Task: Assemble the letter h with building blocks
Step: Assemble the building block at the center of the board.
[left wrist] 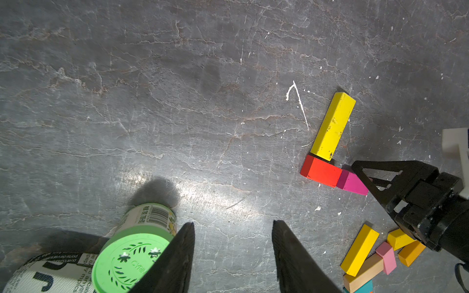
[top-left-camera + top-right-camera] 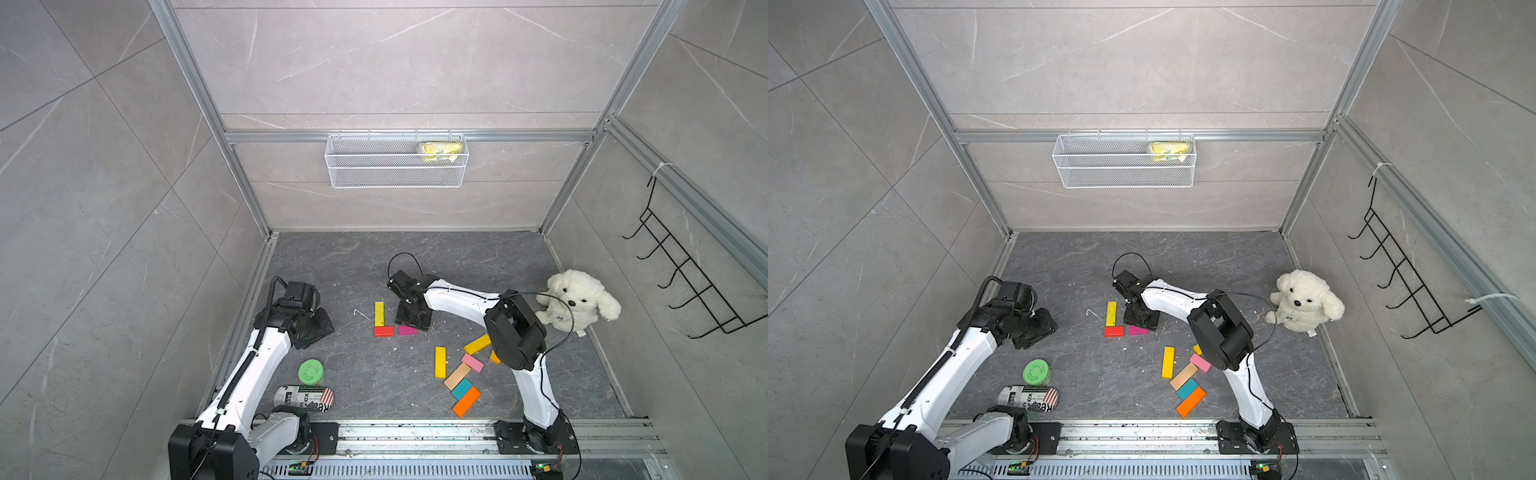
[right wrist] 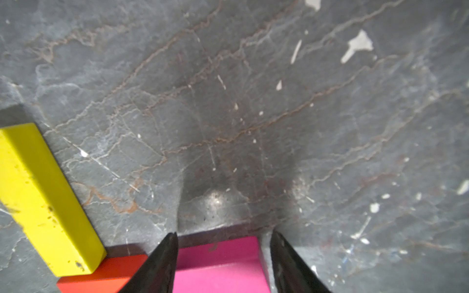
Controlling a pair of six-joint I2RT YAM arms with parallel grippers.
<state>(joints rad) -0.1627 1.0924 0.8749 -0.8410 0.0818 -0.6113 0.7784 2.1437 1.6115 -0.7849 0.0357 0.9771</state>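
Right wrist view: my right fingers point(image 3: 168, 244) straddle the magenta block point(image 3: 218, 263), apart, beside the red block point(image 3: 101, 275) at the yellow block's point(image 3: 45, 197) end. Placing step, I judge; next, lift clear. Left fingers point(image 1: 182, 243) apart, empty.

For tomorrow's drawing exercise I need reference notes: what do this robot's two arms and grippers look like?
The left arm and right arm have white shells, black joints. A ribbed black cable follows the left; thin black wires loop round the right. The left gripper and right gripper have black, tapering fingers.
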